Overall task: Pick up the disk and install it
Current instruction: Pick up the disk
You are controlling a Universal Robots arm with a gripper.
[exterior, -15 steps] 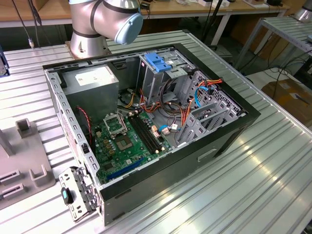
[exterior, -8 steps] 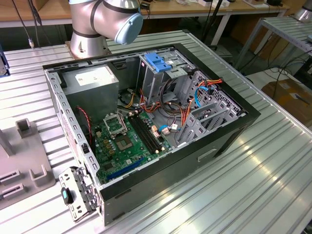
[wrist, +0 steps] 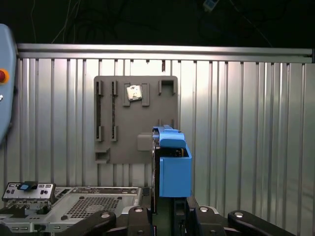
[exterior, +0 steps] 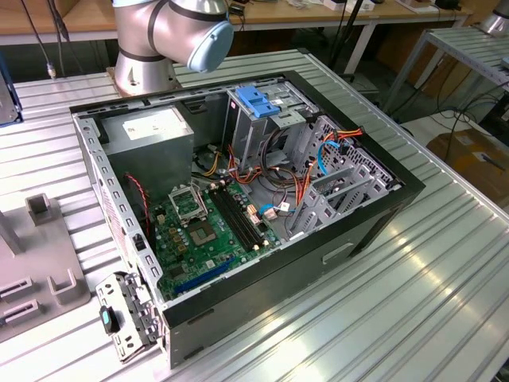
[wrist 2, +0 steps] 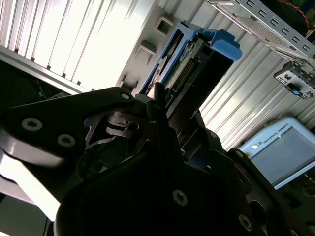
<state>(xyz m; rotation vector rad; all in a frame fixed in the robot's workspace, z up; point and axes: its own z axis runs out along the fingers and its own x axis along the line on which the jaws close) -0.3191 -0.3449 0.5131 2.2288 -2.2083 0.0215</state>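
The gripper [wrist: 172, 210], nearest the lens in both wrist views, pinches the disk [wrist: 174, 167], jaws pressed against its two sides. The disk stands on edge, its long axis running straight out from the gripper toward the grey plate [wrist: 123, 128] on the tabletop [wrist: 246, 123]; whether it touches the plate cannot be told. One disk and one gripper in the wrist views, one plate and one open case [exterior: 374, 231] in the exterior view
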